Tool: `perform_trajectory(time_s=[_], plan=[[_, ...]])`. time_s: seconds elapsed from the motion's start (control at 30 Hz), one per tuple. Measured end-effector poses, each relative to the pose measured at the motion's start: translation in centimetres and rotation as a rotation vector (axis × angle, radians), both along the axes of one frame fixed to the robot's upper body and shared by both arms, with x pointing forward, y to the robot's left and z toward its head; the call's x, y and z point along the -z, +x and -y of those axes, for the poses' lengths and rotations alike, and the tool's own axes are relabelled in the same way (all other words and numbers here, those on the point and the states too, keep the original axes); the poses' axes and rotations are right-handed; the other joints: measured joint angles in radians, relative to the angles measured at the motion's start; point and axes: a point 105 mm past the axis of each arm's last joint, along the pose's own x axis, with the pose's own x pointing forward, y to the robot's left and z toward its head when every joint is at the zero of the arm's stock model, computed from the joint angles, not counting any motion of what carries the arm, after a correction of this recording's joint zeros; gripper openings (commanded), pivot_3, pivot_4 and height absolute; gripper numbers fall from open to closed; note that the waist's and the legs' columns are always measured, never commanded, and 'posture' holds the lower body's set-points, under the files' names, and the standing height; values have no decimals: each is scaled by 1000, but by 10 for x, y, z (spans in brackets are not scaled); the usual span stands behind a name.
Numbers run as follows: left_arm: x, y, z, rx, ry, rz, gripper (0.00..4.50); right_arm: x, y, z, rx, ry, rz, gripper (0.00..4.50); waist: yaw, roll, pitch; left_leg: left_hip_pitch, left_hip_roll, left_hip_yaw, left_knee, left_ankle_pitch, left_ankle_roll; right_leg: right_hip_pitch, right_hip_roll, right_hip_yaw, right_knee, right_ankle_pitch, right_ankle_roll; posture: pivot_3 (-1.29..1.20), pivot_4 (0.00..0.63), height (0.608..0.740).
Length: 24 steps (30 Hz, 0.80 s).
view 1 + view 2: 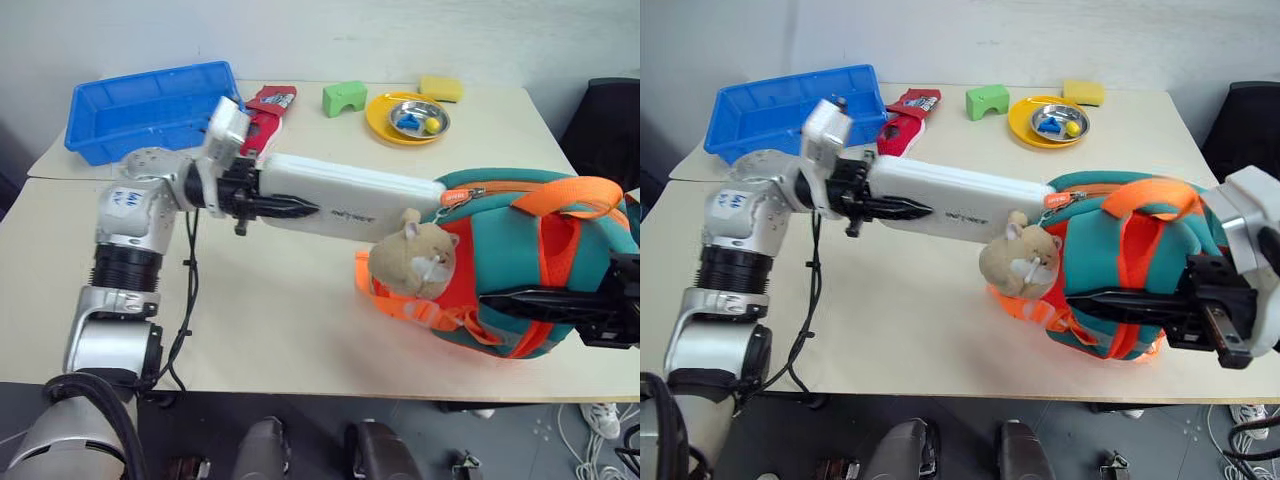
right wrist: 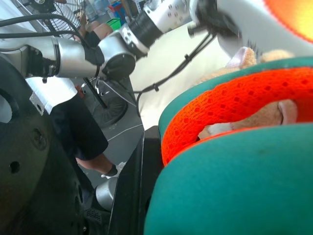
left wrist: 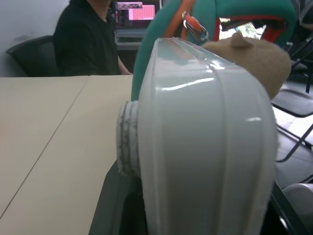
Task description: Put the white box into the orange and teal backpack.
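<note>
Nearest me, my right fingers point(image 1: 1110, 302) are closed tight on the backpack point(image 1: 1120, 270), pinching its lower side panel and holding it at the right near part of the bench point(image 1: 920, 330). The hamster charm point(image 1: 1020, 262) hangs on the backpack's left face, beside the zipper opening at the top.

Further left, my left fingers point(image 1: 275, 207) are partly closed on the near end of the box point(image 1: 350, 200), holding it level with its long axis pointing right. The box's right end lies at the backpack's opening, touching or just beside the zipper edge and the charm; I cannot tell whether it has passed the rim.

Status: box lifted and lined up with the opening. Remaining, in my judgement: slide the box fully inside, then release.

Writing: small dark lettering on the box's side, too small to read.

At the far side: a blue bin point(image 1: 150, 105), a red packet point(image 1: 265, 110), a green block point(image 1: 344, 97), a yellow plate point(image 1: 385, 125).
</note>
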Motion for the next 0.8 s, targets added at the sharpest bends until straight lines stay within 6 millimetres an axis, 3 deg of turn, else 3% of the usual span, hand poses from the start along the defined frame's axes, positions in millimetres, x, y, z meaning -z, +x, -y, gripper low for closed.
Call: perform_trajectory(time_s=[0.2, 0.4, 0.47, 0.6, 0.7, 0.8], plan=[[16, -2, 48, 88, 45, 83, 1235, 0, 3, -8, -34, -4, 7, 30, -3, 0, 0, 0, 0, 0, 0, 0, 0, -1, 1, 0, 0, 0, 0, 0, 150, 740], [17, -6, 119, 96, -7, 53, 1235, 5, 11, -17, -31, 32, 23, 30, 0, 0, 0, -1, -1, 0, 0, -1, 1, -1, 0, 1, 0, 0, 0, 0, 150, 740], [20, -5, 131, 65, -12, 29, 1988, 8, 14, -19, -11, 35, 31, 0, -2, 0, 0, -2, 0, 0, 0, -1, 1, -2, 1, 1, 0, 0, 0, 0, 150, 740], [19, 10, 117, -38, -17, -34, 3140, 17, 18, -17, 45, 35, 14, 0, -16, 0, 0, 1, 0, -2, -2, 0, 0, -3, 4, 4, 4, 0, 0, 0, 150, 740], [16, 23, 82, -117, -21, -75, 4074, 23, 18, -13, 81, 49, -7, 0, -29, 0, 0, 2, 1, -2, -2, 0, -1, -3, 4, 4, 4, 0, 0, 0, 150, 740], [15, 25, 45, -152, -22, -103, 4393, 30, 18, -10, 118, 39, -14, 0, -27, 0, 0, 2, 0, -2, -2, 1, -1, -3, 3, 4, 4, 0, 0, 0, 150, 740]])
